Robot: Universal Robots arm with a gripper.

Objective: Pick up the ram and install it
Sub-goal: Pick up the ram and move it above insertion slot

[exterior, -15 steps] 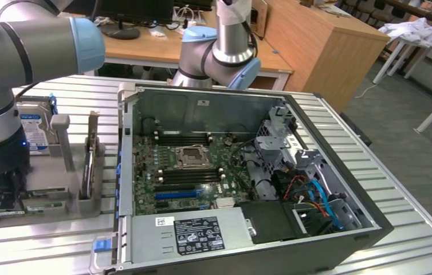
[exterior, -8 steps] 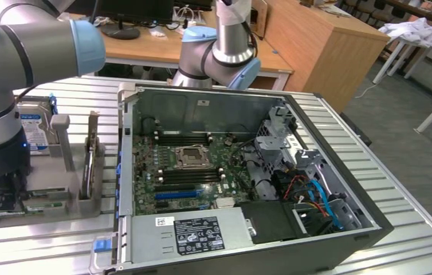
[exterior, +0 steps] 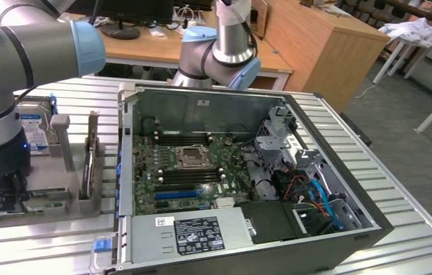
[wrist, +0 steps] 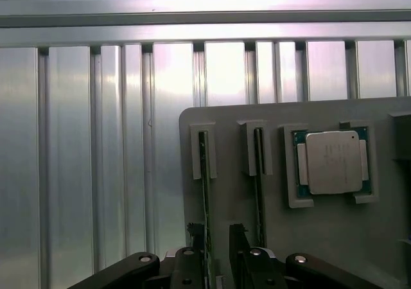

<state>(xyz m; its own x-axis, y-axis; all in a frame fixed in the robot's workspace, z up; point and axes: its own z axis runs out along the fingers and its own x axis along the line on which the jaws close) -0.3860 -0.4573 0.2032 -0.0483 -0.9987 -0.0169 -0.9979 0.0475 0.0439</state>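
— How's the pincer?
— The gripper is spread, one finger on each side of the ram.
— Which way does it lie?
— On edge in a slot of the grey holder, its length parallel to the second stick alongside.
— Any writing?
— The processor carries print too faint to read.

Lying on the desk, at the exterior view's left of the computer case: a holder tray. Standing edgewise in neighbouring tray slots: the ram and another memory stick, with the processor sitting just beside. Straddling the ram: the claw.
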